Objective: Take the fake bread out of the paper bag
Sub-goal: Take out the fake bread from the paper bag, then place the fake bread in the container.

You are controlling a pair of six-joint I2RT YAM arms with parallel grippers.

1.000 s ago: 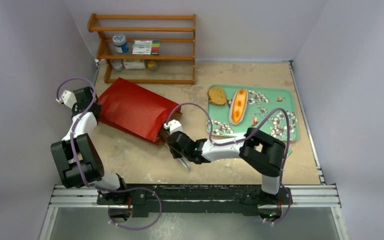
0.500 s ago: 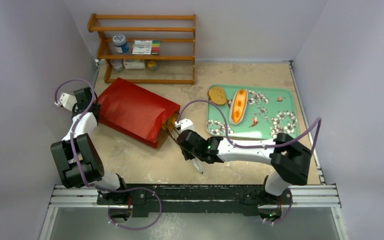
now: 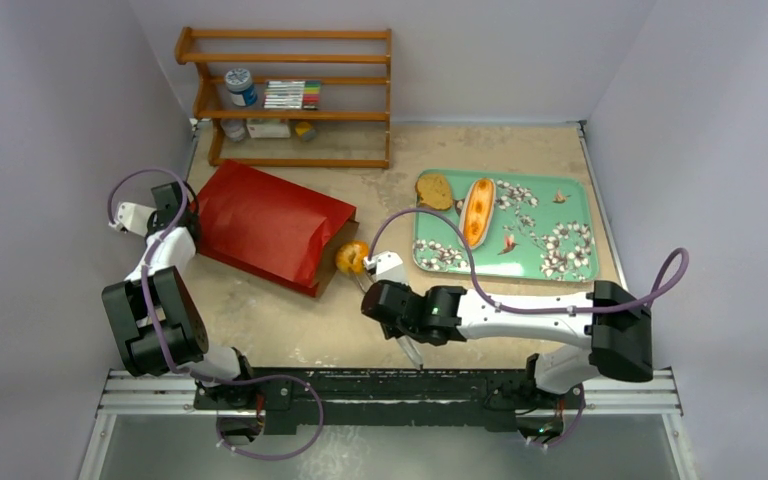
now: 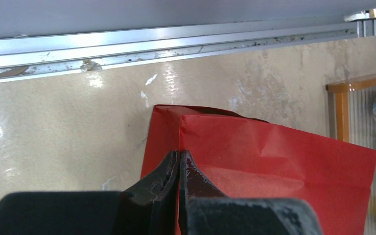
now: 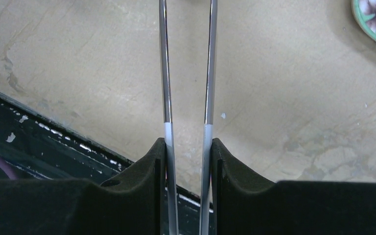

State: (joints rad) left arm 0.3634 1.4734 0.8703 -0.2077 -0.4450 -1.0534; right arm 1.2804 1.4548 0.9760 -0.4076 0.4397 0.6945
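Note:
The red paper bag (image 3: pixel 270 225) lies on its side, mouth toward the right; it also shows in the left wrist view (image 4: pixel 274 166). My left gripper (image 3: pixel 188 218) (image 4: pixel 179 152) is shut on its closed end. My right gripper (image 3: pixel 385 292) (image 5: pixel 187 142) is shut on the metal tongs (image 3: pixel 410 350) (image 5: pixel 164 73). The golden ring bagel (image 3: pixel 351 258) sits just outside the bag's mouth at the tongs' far end. I cannot tell if the tongs grip it. One brown slice (image 3: pixel 434 190) and the orange-tan bun (image 3: pixel 476 212) lie on the tray. The other slice is hidden.
A green flowered tray (image 3: pixel 550 235) lies at the right of the table. A wooden shelf (image 3: pixel 290 100) with a jar and small items stands at the back left. The black and metal rail (image 3: pixel 390 385) runs along the near edge, close under the tongs' handle.
My right arm has drawn back to the right and toward the near edge with the tongs. The bagel has come from the bag's mouth out onto the open table side. The left gripper has held still.

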